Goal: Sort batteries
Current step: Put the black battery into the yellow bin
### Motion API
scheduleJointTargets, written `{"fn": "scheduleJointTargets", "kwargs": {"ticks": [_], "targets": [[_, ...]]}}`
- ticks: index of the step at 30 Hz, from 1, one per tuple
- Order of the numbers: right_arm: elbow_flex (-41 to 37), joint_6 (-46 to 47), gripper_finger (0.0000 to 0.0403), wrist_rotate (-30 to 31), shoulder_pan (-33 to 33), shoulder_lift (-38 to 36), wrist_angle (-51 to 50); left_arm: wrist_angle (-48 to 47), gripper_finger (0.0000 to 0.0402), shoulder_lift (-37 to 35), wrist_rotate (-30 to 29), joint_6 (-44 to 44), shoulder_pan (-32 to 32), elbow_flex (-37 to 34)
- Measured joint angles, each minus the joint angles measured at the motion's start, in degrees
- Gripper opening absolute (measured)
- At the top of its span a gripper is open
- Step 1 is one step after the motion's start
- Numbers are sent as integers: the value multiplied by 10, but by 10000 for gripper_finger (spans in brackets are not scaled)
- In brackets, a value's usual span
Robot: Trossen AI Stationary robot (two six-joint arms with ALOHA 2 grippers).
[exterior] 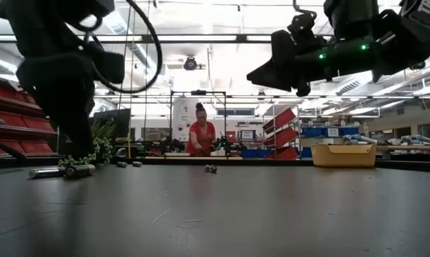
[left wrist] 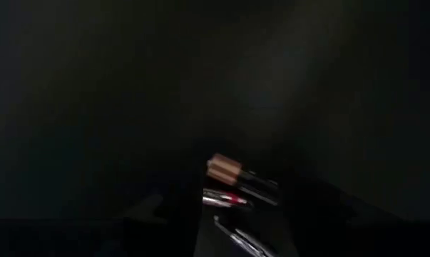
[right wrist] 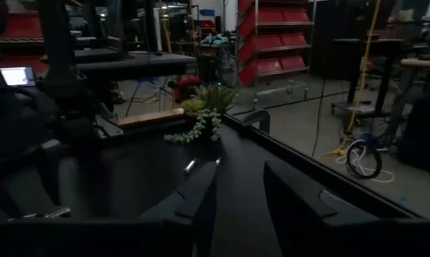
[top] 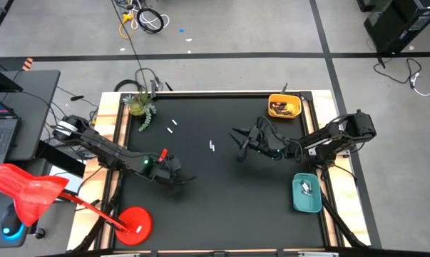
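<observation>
My left pincer point(top: 177, 173) sits low on the black counter point(top: 222, 193), near its front-left; I cannot tell its finger state. My right pincer point(top: 241, 146) hovers mid-counter, fingers point(right wrist: 200, 200) apart and empty. Loose batteries point(top: 212, 146) lie at the centre, others point(top: 172, 126) near the plant point(top: 140, 106).

Grey floor point(top: 272, 28), red shelving point(right wrist: 275, 32) behind.

Batteries point(top: 212, 146) mid-table too small to tell apart, yellow tray point(top: 284, 107) contents indistinct
</observation>
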Motion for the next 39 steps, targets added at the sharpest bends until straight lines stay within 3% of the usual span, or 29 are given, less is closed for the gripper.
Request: {"fn": "scheduleJointTargets", "kwargs": {"ticks": [20, 28, 34, 39], "targets": [[0, 11, 119, -10, 6, 0, -19, 44, 183, 57, 43, 3, 10, -4], [0, 15, 117, -10, 6, 0, -23, 69, 176, 88, 50, 64, 9, -1], [0, 20, 117, -9, 6, 0, -27, 75, 127, 105, 53, 118, 8, 0], [0, 21, 116, -9, 20, 0, -35, 77, 36, 106, 37, 172, 8, -1]]}}
